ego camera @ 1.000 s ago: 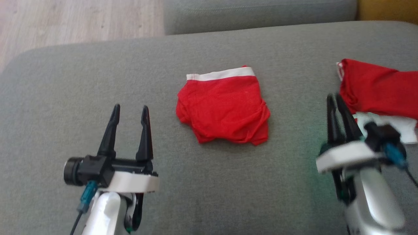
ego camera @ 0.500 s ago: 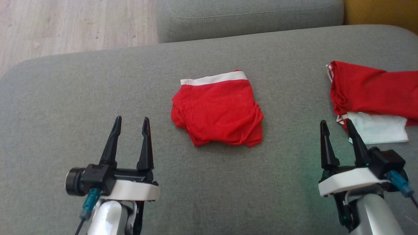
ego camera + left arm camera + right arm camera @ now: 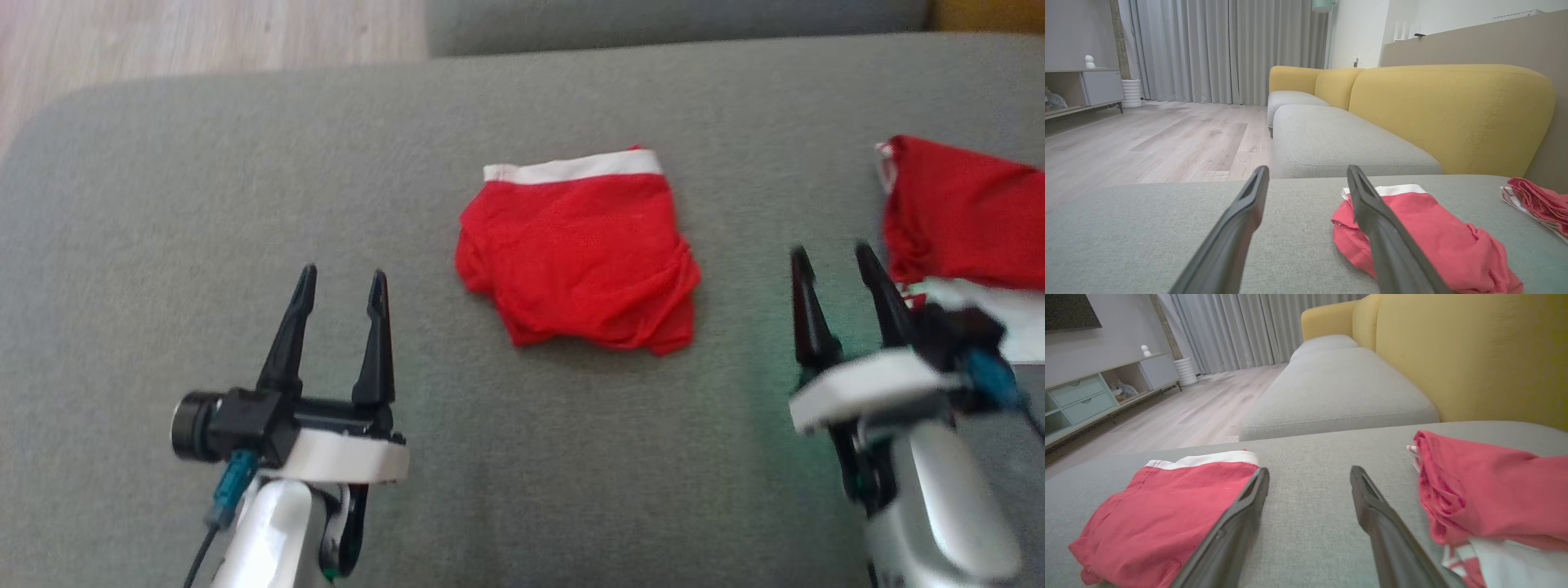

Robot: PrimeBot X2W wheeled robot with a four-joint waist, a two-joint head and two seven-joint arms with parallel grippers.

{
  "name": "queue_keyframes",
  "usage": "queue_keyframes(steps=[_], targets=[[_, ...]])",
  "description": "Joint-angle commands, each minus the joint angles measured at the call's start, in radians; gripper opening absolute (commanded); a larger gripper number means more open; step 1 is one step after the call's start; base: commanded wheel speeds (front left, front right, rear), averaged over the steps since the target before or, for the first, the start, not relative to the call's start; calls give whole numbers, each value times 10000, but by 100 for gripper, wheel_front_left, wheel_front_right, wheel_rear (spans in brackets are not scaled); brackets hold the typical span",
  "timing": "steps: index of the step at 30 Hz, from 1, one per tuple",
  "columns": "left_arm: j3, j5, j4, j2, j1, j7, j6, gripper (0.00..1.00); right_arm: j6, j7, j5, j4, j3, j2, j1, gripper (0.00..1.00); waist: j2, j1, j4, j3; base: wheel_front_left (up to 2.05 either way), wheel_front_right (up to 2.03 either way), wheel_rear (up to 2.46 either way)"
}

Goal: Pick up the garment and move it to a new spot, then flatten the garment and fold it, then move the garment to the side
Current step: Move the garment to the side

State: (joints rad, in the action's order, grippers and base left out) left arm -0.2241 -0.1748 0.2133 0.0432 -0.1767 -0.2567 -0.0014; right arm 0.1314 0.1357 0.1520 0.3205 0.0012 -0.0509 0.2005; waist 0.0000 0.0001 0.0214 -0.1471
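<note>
Grey sofa cushion (image 3: 163,204) carries the folded red garment (image 3: 580,253), waistband on its far edge, with the left hand (image 3: 343,273) and right hand (image 3: 830,251) flanking it, both wide open, empty and about equally near.

Soft, even daylight. Head view motion-blurred, worst at the right gripper (image 3: 830,251); green cast on the grey cushion (image 3: 759,363) beside it. Faint shadow beneath the red shorts (image 3: 580,253). Wrist views sharper.
</note>
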Motion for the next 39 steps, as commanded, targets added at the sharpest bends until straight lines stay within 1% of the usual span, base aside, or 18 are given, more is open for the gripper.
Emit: queue_keyframes(steps=[1,7,12,16,21,22,23,25,29,34,37,39], targets=[[282,66,-320,70,-529,-51,-38,100,-7,-256,55,-167,346,7,745,100,0,-1,338,-390,0,0,0],[75,-44,-284,70,-891,-51,-80,100,-7,-1345,313,967,655,7,2075,100,0,-1,952,-951,0,0,0],[-98,-177,-253,70,-1090,-51,-15,100,-7,-2172,728,2354,859,7,2761,100,0,-1,1389,-1113,0,0,0],[-116,-217,-239,70,-1124,-51,15,100,-7,-2592,1111,3262,1179,7,3073,100,0,-1,1551,-1141,0,0,0],[-125,-239,-226,70,-1106,-51,62,100,-7,-2873,1157,4075,1820,7,3336,100,0,-1,1597,-1114,0,0,0],[-132,-246,-222,70,-1105,-51,75,100,-7,-2885,1170,4170,1965,7,3379,25,0,-1,1589,-1099,0,0,0],[-138,-251,-216,70,-1107,-51,86,100,-7,-2824,1109,4231,2087,7,3429,0,0,-1,1575,-1084,0,0,0],[-139,-256,-210,70,-1111,-51,97,100,-7,-2735,998,4287,2172,7,3478,0,0,-1,1551,-1057,0,0,0],[-100,-231,-192,70,-1056,-51,117,100,-7,-2077,41,4448,2123,7,3673,0,0,-1,1337,-833,0,0,0],[-44,-169,-187,70,-927,-51,105,100,-7,-1627,-980,4343,2048,-55,3637,0,0,-1,961,-485,0,0,0],[-18,-135,-222,70,-851,-51,94,100,-7,-1601,-1288,4075,2174,-259,3550,0,0,-1,649,-285,0,0,0],[-1,-117,-260,70,-801,-51,95,100,-7,-1678,-1499,3771,2408,-592,3505,0,0,-1,418,-177,0,0,0]])
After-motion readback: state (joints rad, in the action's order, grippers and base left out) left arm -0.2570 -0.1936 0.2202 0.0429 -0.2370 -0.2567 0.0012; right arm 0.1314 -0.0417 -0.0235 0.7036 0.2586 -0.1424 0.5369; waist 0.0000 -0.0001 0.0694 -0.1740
